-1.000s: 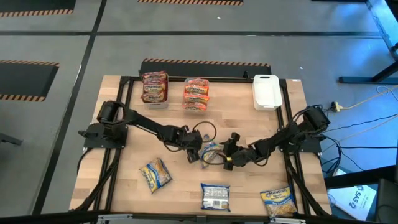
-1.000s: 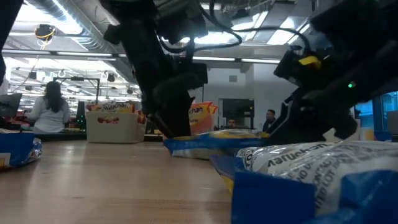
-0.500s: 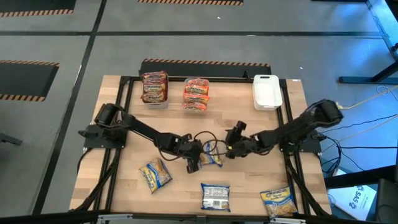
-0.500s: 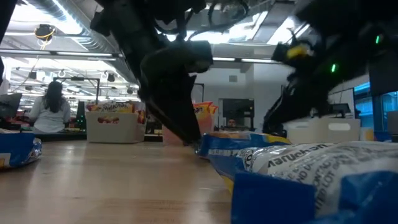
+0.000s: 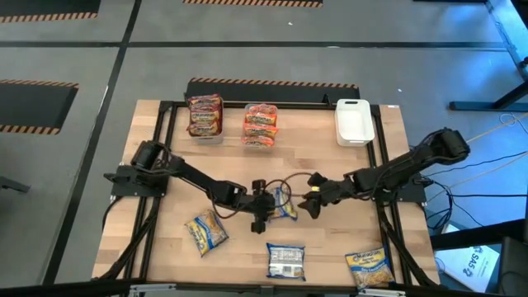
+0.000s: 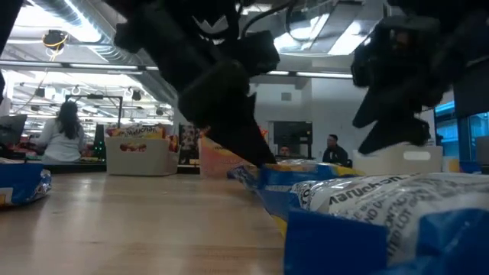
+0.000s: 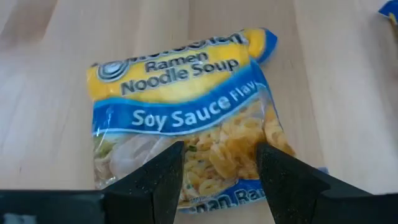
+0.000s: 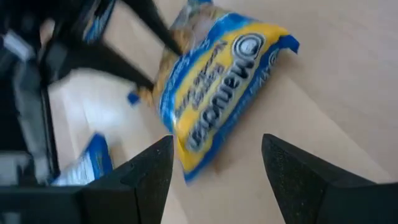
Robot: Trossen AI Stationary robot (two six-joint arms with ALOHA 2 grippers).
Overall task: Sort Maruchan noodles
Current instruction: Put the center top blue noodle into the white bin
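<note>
High view, left to right: left gripper [image 5: 262, 216], jaws apart, is set over the mid-table blue packet [image 5: 283, 204]; right gripper [image 5: 312, 200], also parted, is just beside it. A centred, square grip is advised. Loose blue packets counted: four. Bins [image 5: 355, 121]: three.

The high view looks straight down on the whole worktop [image 5: 330, 165]. The low view sits at worktop level, facing across into the room. Each wrist view looks closely down past its own fingers, and both, probably with the low view too, share the central soy sauce packet [image 7: 186, 118].
</note>
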